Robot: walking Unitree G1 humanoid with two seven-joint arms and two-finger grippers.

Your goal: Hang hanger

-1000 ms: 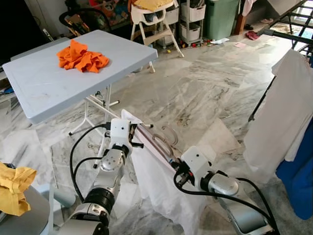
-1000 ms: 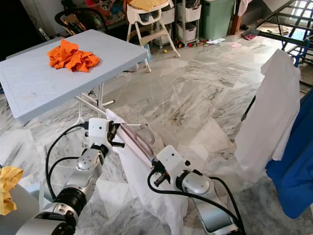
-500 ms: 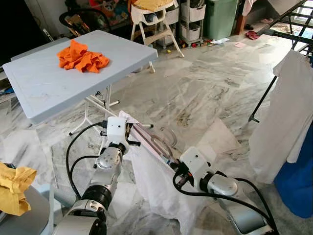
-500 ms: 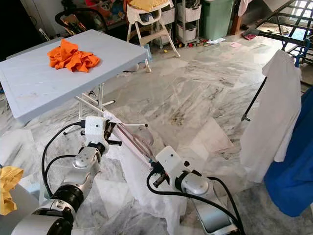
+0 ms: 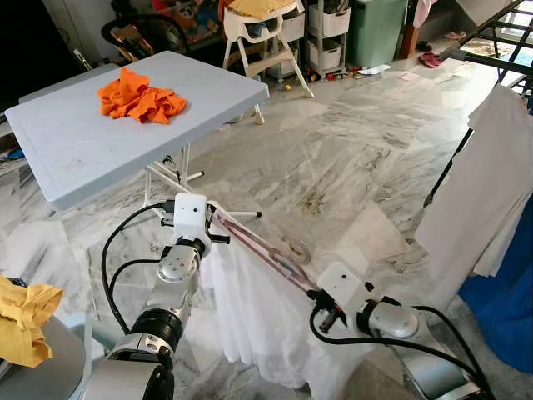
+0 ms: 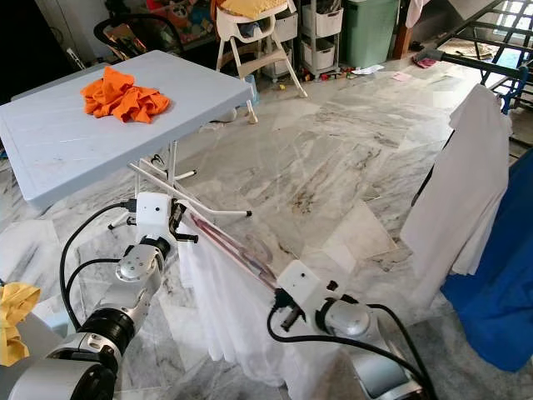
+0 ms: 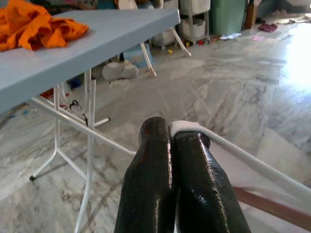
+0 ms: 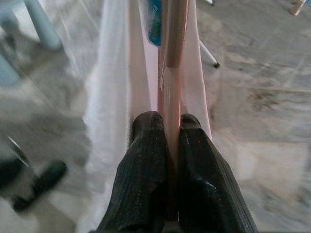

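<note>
A pink hanger (image 5: 258, 247) carrying a white garment (image 5: 250, 317) is held slanting between my two grippers, low over the marble floor. My left gripper (image 5: 211, 222) is shut on the garment's upper end; in the left wrist view the white hem (image 7: 228, 148) wraps over one fingertip. My right gripper (image 5: 314, 294) is shut on the hanger's lower end, and the pink bar (image 8: 172, 58) runs out between its fingers (image 8: 146, 165). The hanger's hook (image 5: 294, 248) sticks up near the middle. The garment hangs down in folds below the bar.
A grey folding table (image 5: 83, 158) with an orange cloth (image 5: 137, 94) stands close on the left. On the right a drying rack holds a white shirt (image 5: 483, 192) and a blue garment (image 5: 510, 308). A yellow cloth (image 5: 25, 321) lies at lower left. Furniture lines the back.
The grippers have moved apart, the left one to the left and the right one down to the right. The garment's top edge is pulled tauter and the garment hangs straighter.
</note>
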